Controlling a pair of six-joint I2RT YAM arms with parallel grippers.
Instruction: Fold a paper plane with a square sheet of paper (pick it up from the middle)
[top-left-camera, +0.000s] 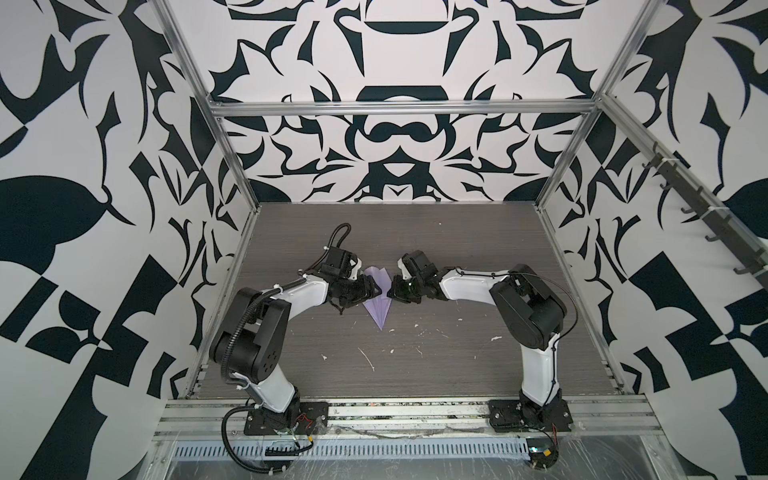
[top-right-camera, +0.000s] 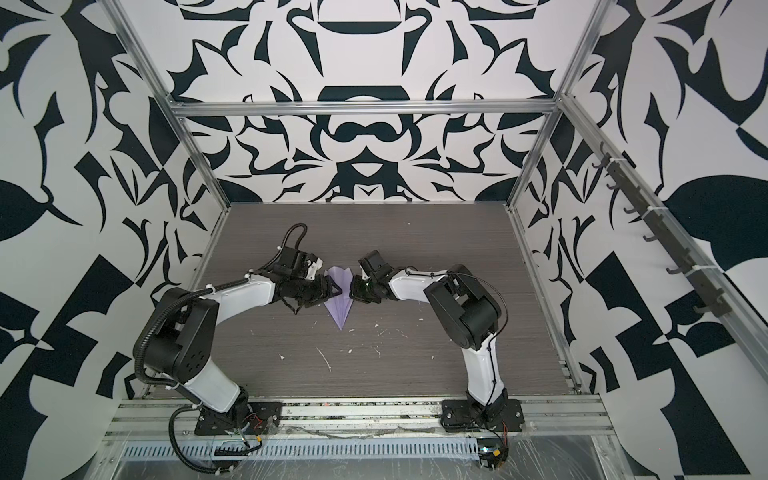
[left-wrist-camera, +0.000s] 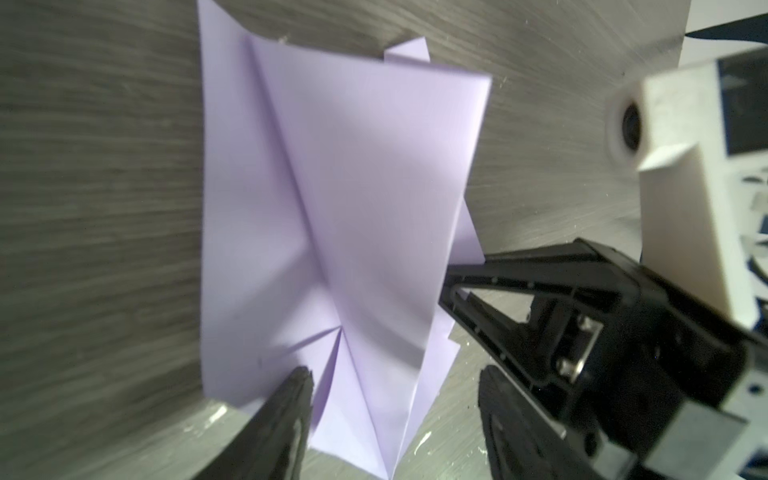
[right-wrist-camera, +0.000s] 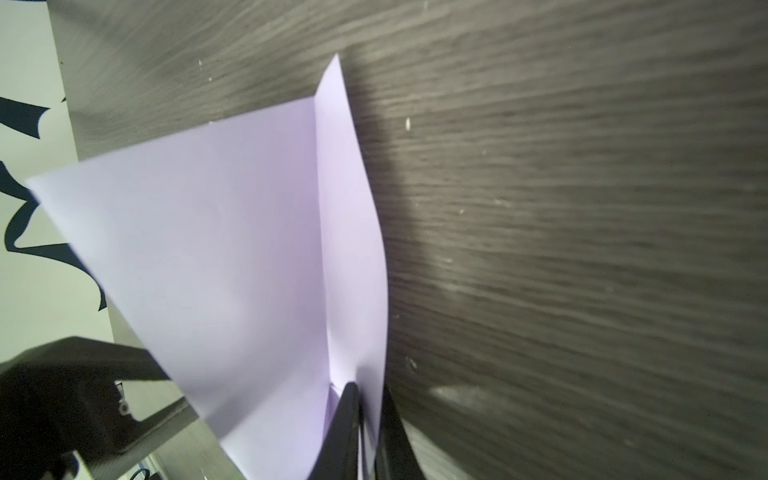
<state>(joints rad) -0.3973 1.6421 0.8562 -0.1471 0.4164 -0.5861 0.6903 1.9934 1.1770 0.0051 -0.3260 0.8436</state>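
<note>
The slim lilac-purple paper plane (top-left-camera: 380, 307) lies on the grey wood-look counter (top-left-camera: 457, 249) between the two arms. Its sharp nose points toward the arm bases. The right gripper (right-wrist-camera: 368, 399) has its black fingers (right-wrist-camera: 345, 432) pinched on one lifted wing. The left gripper (left-wrist-camera: 395, 374) has its fingers (left-wrist-camera: 291, 415) apart, close over the plane. Small white flecks (top-left-camera: 368, 359) dot the counter.
</note>
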